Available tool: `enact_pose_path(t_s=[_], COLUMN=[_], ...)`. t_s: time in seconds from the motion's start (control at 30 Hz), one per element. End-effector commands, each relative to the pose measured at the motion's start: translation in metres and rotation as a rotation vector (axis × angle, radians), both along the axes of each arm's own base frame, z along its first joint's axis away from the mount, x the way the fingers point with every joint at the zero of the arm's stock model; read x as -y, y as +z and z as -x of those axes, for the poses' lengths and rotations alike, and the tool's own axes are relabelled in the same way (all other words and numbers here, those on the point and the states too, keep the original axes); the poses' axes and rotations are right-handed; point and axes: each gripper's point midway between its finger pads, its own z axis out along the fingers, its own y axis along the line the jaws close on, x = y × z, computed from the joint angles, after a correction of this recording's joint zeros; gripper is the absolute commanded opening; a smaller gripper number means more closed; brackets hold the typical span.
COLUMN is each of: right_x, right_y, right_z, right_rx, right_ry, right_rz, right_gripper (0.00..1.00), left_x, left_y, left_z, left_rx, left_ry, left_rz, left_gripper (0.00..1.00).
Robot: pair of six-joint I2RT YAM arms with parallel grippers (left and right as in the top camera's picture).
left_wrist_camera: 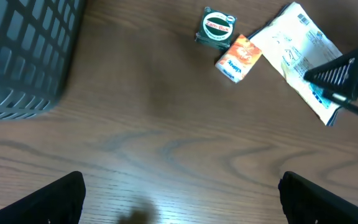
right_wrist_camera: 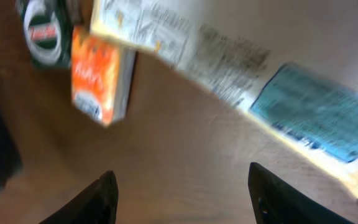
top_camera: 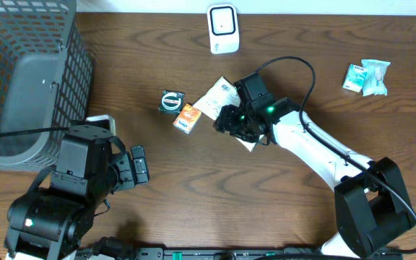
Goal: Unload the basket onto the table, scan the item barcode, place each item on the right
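Note:
A white printed packet (top_camera: pixel 217 97) with a blue end lies flat on the wooden table, partly hidden under my right gripper (top_camera: pixel 226 124). In the right wrist view the packet (right_wrist_camera: pixel 229 62) lies just beyond the open right gripper (right_wrist_camera: pixel 182 186), with nothing between the fingers. An orange box (top_camera: pixel 187 118) and a square green box (top_camera: pixel 170 101) sit just left of the packet. The white scanner (top_camera: pixel 222 29) stands at the table's back edge. My left gripper (left_wrist_camera: pixel 179 199) hovers wide open over bare wood at the front left, far from the items.
A grey plastic basket (top_camera: pixel 27 79) fills the back left corner. Two teal packets (top_camera: pixel 367 76) lie at the back right. The right arm's black cable loops above the packet.

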Motion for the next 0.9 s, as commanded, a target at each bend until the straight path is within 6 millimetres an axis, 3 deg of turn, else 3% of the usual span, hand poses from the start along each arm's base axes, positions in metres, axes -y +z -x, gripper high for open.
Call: enact_pose_path(t_s=[0.0,0.07,0.2,0.33,0.53,0.63,0.87], right_x=[0.047,0.058,0.077,0.087,0.083,0.083,0.044], right_y=[0.003,0.014,0.024,0.021,0.005,-0.009,-0.041], right_z=[-0.051,-0.075,-0.097,-0.101,-0.112,-0.118,-0.088], right_rx=[0.203,0.347,0.455,0.430,0.518,0.526,0.458], right_ry=[-0.083,0.042,0.165,0.165,0.342,0.362,0.538], right_rz=[0.171,0.214,0.215,0.122,0.119,0.125,-0.113], right_gripper=[0.66,0.77,0.69,0.75,0.88,0.89,0.87], left_x=[-0.001,-0.001,-0.001,-0.001,-0.001,-0.001,-0.001], left_y=[0.000,0.000,0.000,0.000,0.000,0.000,0.000], left_z=[0.000,0.000,0.000,0.000,0.000,0.000,0.000], left_rx=[0.003,0.003,0.003,0.003,0.003,0.003,0.003], left_ry=[0.001,0.001,0.001,0.001,0.001,0.001,0.001], left_rz=[-0.002,-0.002,-0.002,-0.002,-0.002,-0.002,-0.002], left_gripper=[0.97,0.98,0.98,0.98,0.98,0.98,0.98])
